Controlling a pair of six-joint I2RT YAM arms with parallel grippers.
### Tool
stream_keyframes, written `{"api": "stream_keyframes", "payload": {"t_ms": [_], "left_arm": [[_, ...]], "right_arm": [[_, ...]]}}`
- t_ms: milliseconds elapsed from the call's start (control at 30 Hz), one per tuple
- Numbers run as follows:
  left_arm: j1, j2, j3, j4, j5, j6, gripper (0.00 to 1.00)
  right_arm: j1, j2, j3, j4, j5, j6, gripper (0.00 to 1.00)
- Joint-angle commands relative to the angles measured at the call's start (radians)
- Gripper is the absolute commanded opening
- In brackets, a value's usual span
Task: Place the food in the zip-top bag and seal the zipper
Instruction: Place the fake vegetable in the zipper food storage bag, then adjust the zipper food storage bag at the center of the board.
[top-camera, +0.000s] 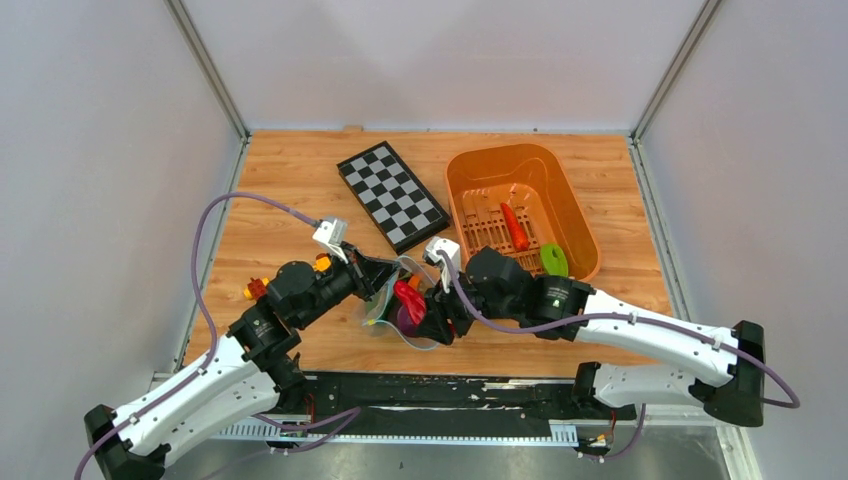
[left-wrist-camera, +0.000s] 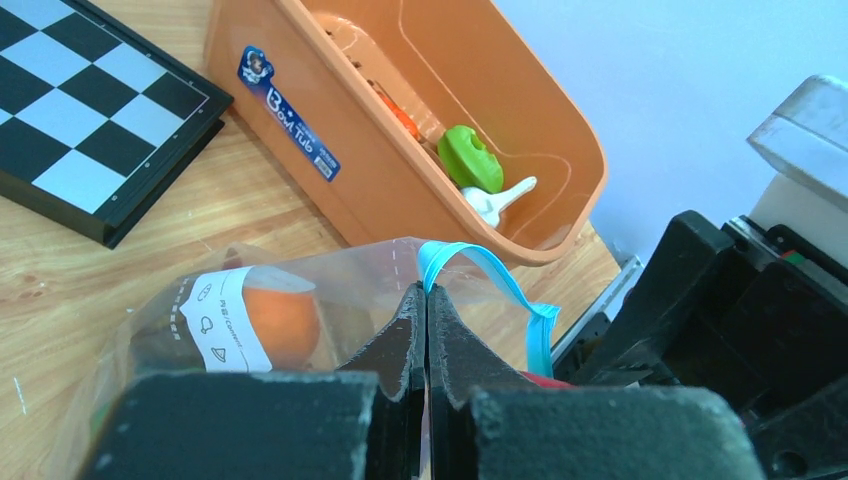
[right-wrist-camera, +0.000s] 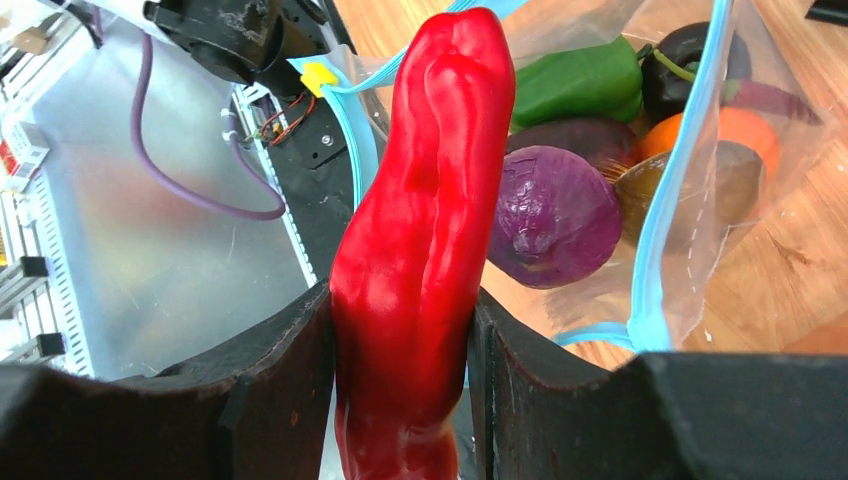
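Note:
The clear zip-top bag (top-camera: 385, 312) lies at the near middle of the table. My left gripper (left-wrist-camera: 426, 290) is shut on its light-blue zipper (left-wrist-camera: 480, 265) and holds the mouth up. My right gripper (right-wrist-camera: 400, 310) is shut on a long red pepper (right-wrist-camera: 425, 230), whose tip is at the open mouth of the bag (right-wrist-camera: 700, 200). Inside the bag I see a purple onion (right-wrist-camera: 555, 215), a green pepper (right-wrist-camera: 580, 85), an orange fruit (right-wrist-camera: 745, 130) and a dark fruit (right-wrist-camera: 690, 55). In the top view the red pepper (top-camera: 409, 298) sits between both grippers.
An orange basket (top-camera: 520, 205) at the back right holds an orange-red piece (top-camera: 514, 226) and a green piece (top-camera: 553, 261). A checkerboard (top-camera: 392, 195) lies behind the bag. Small orange and red pieces (top-camera: 256, 289) lie left of the left arm. The table's near edge is close.

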Motion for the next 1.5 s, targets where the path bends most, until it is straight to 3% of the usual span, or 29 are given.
{"api": "stream_keyframes", "payload": {"t_ms": [0,100,200,567,733,900,1133,1200,1333,1467], "left_arm": [[0.003,-0.021,0.017,0.047,0.002,0.009,0.00],[0.003,-0.021,0.033,0.030,0.013,0.024,0.00],[0.003,-0.021,0.037,0.029,0.030,0.035,0.00],[-0.002,0.004,0.035,0.049,0.098,0.033,0.00],[-0.008,-0.014,0.030,0.057,0.095,0.026,0.00],[-0.008,-0.053,0.021,0.043,0.058,0.020,0.00],[-0.008,-0.094,0.012,0.029,-0.009,0.018,0.00],[-0.008,-0.092,0.012,0.029,-0.014,0.017,0.00],[-0.008,-0.091,0.011,-0.002,-0.030,0.017,0.00],[-0.008,-0.089,0.002,0.006,-0.052,0.014,0.00]], "right_arm": [[0.041,0.043,0.085,-0.065,0.138,0.051,0.37],[0.043,0.100,0.155,-0.228,0.333,0.102,0.37],[0.044,0.117,0.177,-0.246,0.398,0.137,0.37],[0.045,0.204,0.219,-0.115,0.399,0.177,0.43],[0.044,0.296,0.293,-0.165,0.456,0.212,0.44],[0.044,0.296,0.259,-0.021,0.457,0.242,0.51],[0.042,0.231,0.163,0.159,0.381,0.235,0.70],[0.041,0.194,0.131,0.193,0.347,0.216,0.70],[0.042,0.052,0.057,0.197,0.372,0.176,0.60],[0.042,-0.127,-0.077,0.347,0.237,0.097,0.57]]}}
